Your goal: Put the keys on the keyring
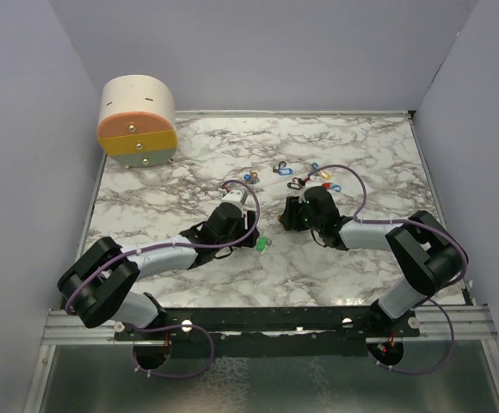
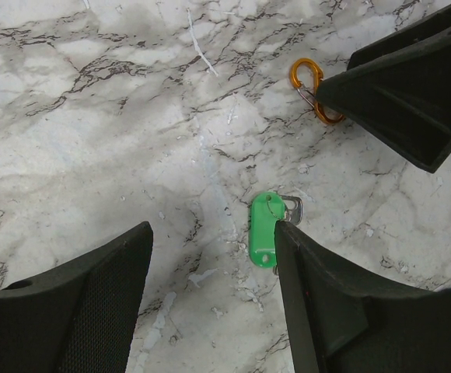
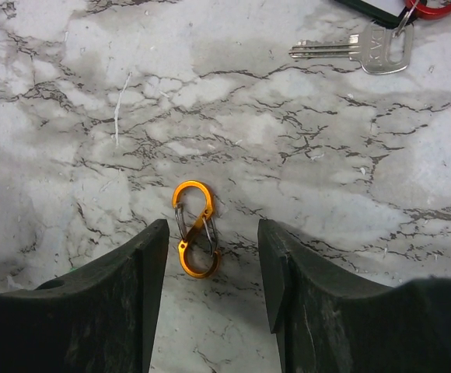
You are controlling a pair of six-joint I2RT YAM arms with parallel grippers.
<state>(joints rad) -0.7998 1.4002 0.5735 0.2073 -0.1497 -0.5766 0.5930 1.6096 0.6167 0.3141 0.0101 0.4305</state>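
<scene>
Left claw [image 2: 210, 237]: spread above desk [image 2: 93, 116], green-tagged key [image 2: 263, 231] beside one finger.
Right claw [image 3: 211, 229]: spread, orange clip [image 3: 185, 260] flat between fingers, untouched.

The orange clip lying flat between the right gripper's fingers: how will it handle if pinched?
The orange clip looks like thin rigid metal, so probably stiff and light. Lying flat on the smooth marble table, it may skid or pivot rather than lift if the right gripper pinches off-centre. Its wire gates might flex inward when squeezed.
</scene>
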